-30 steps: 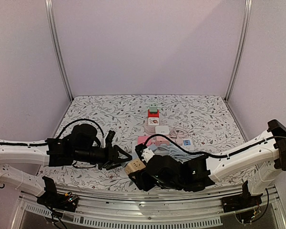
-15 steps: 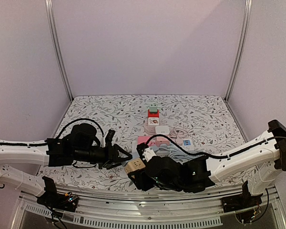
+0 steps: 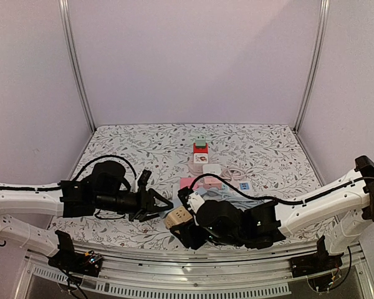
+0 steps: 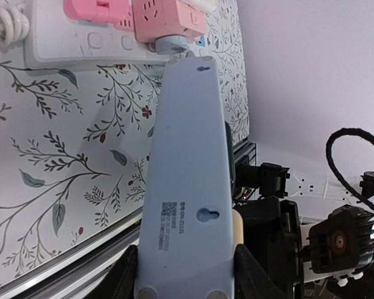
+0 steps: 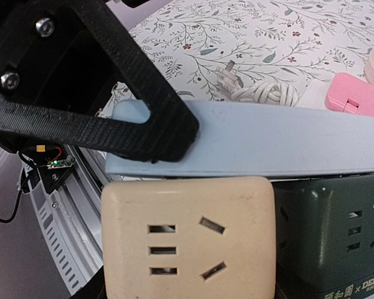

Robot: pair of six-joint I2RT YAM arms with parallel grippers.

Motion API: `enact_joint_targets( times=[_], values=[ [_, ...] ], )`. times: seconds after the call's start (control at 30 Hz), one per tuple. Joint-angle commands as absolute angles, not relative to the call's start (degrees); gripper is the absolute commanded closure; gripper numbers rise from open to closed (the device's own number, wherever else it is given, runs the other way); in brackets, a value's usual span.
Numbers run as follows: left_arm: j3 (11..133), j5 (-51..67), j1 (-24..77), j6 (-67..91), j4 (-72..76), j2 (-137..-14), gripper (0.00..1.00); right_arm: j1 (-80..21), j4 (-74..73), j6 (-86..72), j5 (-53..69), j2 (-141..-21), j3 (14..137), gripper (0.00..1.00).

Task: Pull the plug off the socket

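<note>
My left gripper (image 4: pixel 186 277) is shut on the end of the socket, a light blue power strip (image 4: pixel 187 156) seen from its back, with a black finger (image 4: pixel 126 279) against each side. A beige cube plug (image 5: pixel 187 243) sits against the strip's face next to a dark green cube (image 5: pixel 330 240). My right gripper (image 5: pixel 187 283) is shut on the beige plug, which fills the space between its jaws. In the top view the plug (image 3: pixel 176 217) hangs just above the table's front, between the left gripper (image 3: pixel 163 205) and the right gripper (image 3: pixel 186 227). The strip's face is hidden.
A white power strip (image 4: pixel 81 48) with pink adapters (image 4: pixel 168 18) lies on the floral table (image 3: pixel 131 140). A coiled white cable (image 5: pixel 262 93) and a pink adapter (image 5: pixel 352 93) lie behind the blue strip. Red and green cubes (image 3: pixel 201 144) stand further back. The metal front rail (image 3: pixel 174 275) is close below.
The right wrist has shifted slightly to the right and up, and the beige plug has tilted a little with it. The left arm has hardly moved.
</note>
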State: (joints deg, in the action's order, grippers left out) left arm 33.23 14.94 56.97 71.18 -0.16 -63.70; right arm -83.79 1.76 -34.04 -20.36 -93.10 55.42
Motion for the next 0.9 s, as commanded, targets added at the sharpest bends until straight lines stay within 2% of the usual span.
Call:
enact_joint_targets(
  times=[0.0,0.23,0.6,0.87],
  values=[
    [32.96,15.32,55.4,68.74,0.18,-63.04,1.0,-84.18,6.85,-27.45,-12.28,-90.06,55.56,1.0],
    [33.05,15.64,54.94,68.64,0.18,-62.94,1.0,-84.16,7.27,-28.01,-10.3,-90.11,54.94,1.0],
    [34.96,15.54,54.49,67.89,-4.58,-64.37,1.0,-84.2,4.09,-36.03,-24.32,-88.07,54.3,1.0],
    [34.94,13.34,54.49,68.03,-4.6,-63.26,1.0,-84.14,-1.8,-37.85,-26.56,-89.06,58.66,1.0]
  ],
)
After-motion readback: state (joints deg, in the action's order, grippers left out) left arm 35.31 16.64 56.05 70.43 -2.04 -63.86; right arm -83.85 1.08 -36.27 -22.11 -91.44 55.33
